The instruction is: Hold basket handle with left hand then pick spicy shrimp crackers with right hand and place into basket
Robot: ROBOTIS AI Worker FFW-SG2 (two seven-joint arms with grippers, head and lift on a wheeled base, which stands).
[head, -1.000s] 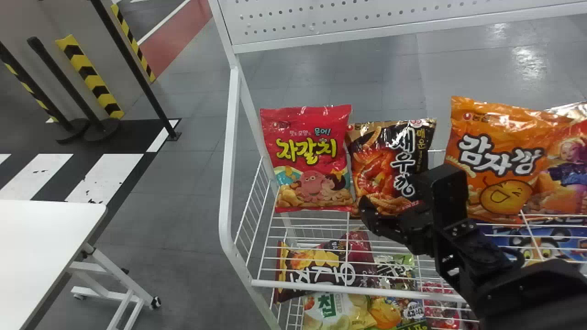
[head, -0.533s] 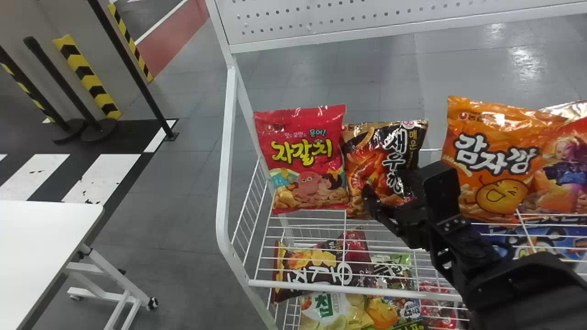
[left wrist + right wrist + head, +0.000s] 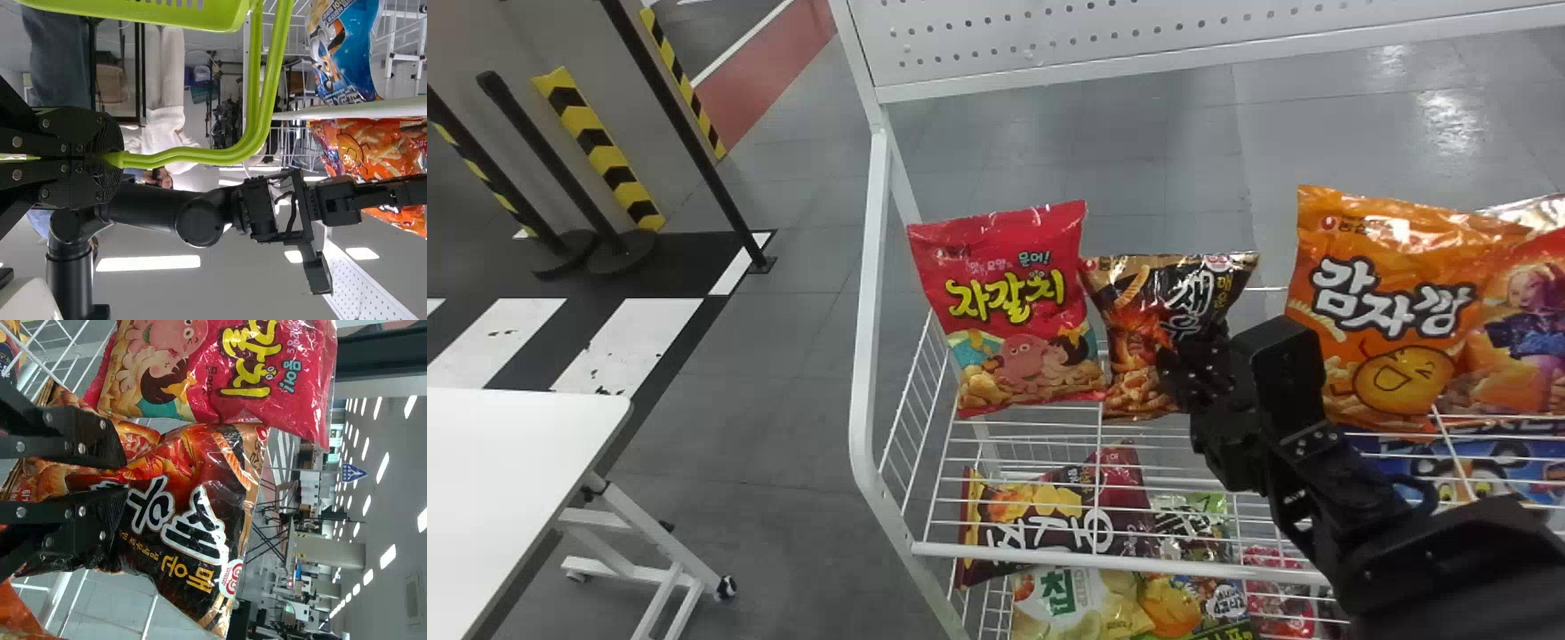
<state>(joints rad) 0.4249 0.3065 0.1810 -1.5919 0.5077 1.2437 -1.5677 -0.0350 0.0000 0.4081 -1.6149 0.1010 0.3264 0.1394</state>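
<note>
Logging the right claw first: we have it at 4 o'clock in the head view, clamped on the spicy shrimp crackers. In the right wrist view, both its fingers press into the black-and-orange bag, and the film puckers around them. We mark that bag standing roughly upright over the white wire shelf, at 3 o'clock in the head view. Next to it, toward 9 o'clock, we tag the red octopus snack bag, edges meeting. Toward 3 o'clock, across a gap, we get the orange potato snack bag. At 6 o'clock, more snack bags lie below the shelf wires. For the left claw, we put closed around the lime-green basket handle; the basket is in the left wrist view as well.
</note>
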